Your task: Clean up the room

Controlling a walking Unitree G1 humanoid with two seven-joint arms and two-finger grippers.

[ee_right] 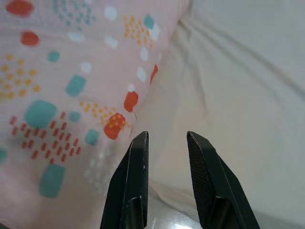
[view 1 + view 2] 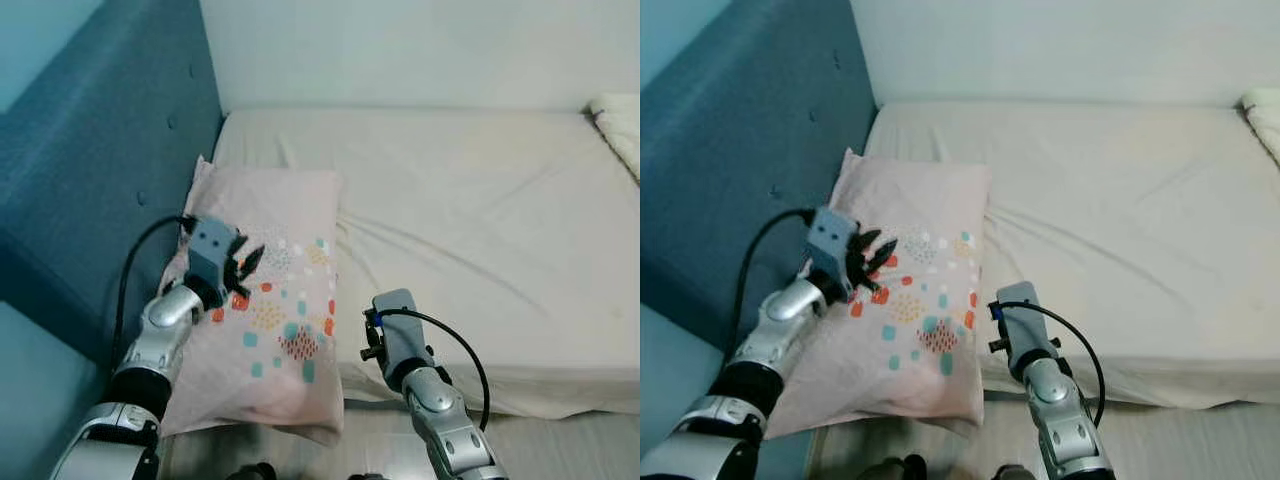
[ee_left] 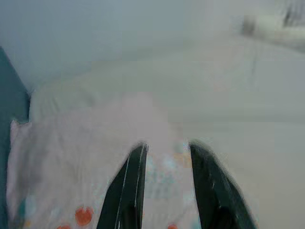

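Lying flat, pink patterned pillow (image 2: 275, 300)

Bare sheet (image 2: 470, 210) lies open right of the pillow (image 2: 270, 300); blue headboard (image 2: 100, 150) blocks its left

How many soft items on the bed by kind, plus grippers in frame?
Pink patterned pillow: 1
White bedding bundle at the bed's far right corner: 1
Grippers: 2, left gripper over the pillow, right gripper at the pillow's right edge, both open
Total: 4
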